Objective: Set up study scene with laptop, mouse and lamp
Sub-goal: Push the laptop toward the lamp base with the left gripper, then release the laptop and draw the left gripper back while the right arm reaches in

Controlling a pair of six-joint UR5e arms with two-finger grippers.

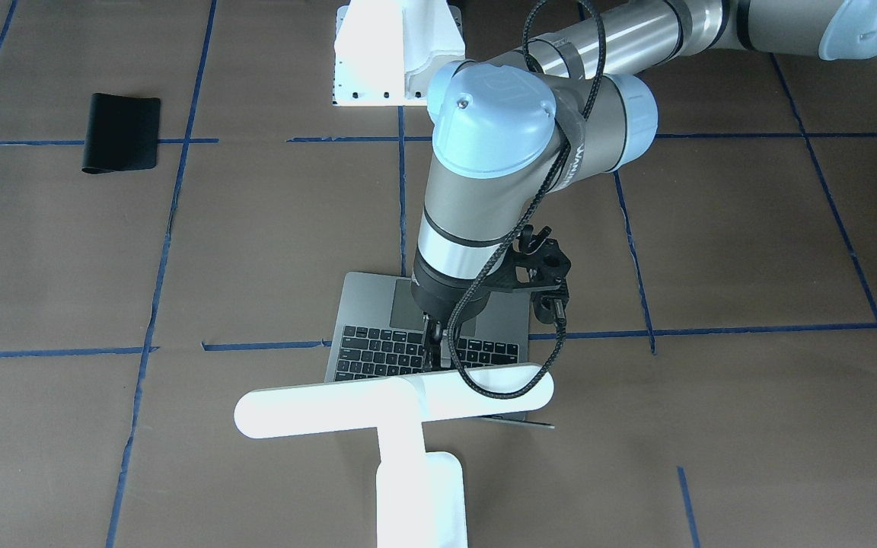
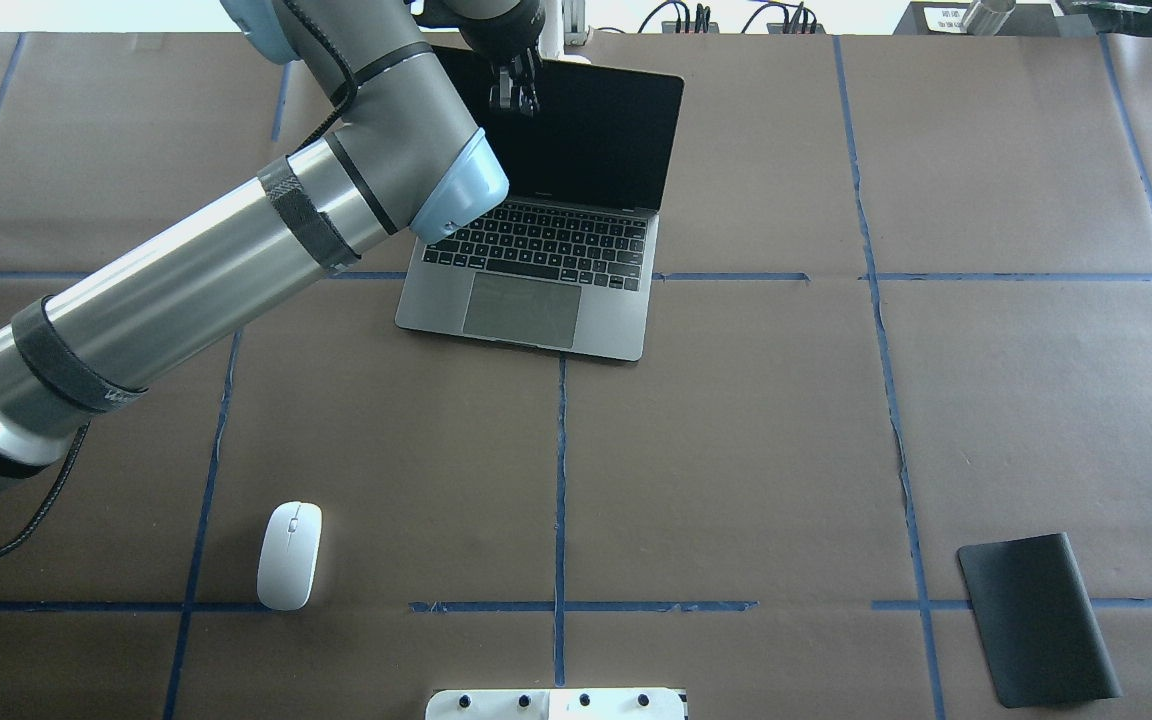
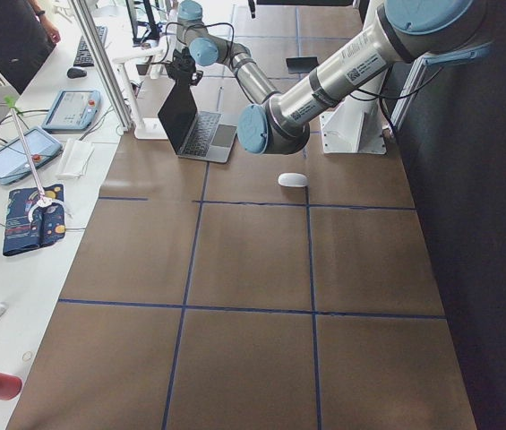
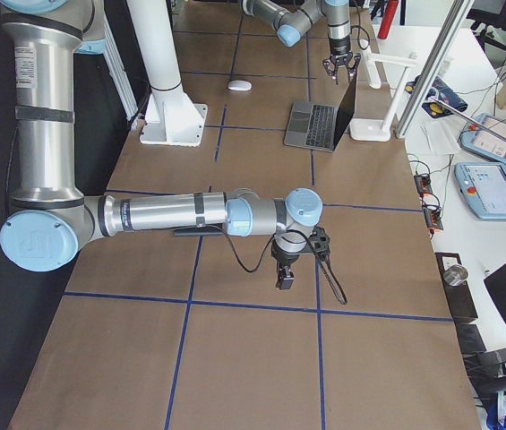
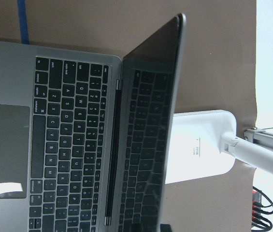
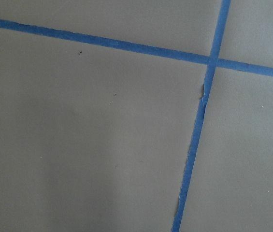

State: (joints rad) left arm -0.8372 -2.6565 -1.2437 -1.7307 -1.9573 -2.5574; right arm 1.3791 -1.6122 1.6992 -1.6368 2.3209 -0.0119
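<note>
Here, left gripper (image 2: 517,98) — jaws apart — hovers above the slim, matte-grey metal laptop (image 2: 624,318).

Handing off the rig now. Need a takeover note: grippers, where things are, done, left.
The left gripper looks open, straddling the top lid edge of the open laptop.
The right gripper hangs low over bare table, away from everything; open or shut cannot be told.
The lamp stands just behind the laptop. The mouse lies alone on the robot's near left, far from the laptop.
Done: laptop open, lamp apparently placed. Left: probably bring the mouse beside the laptop.
</note>
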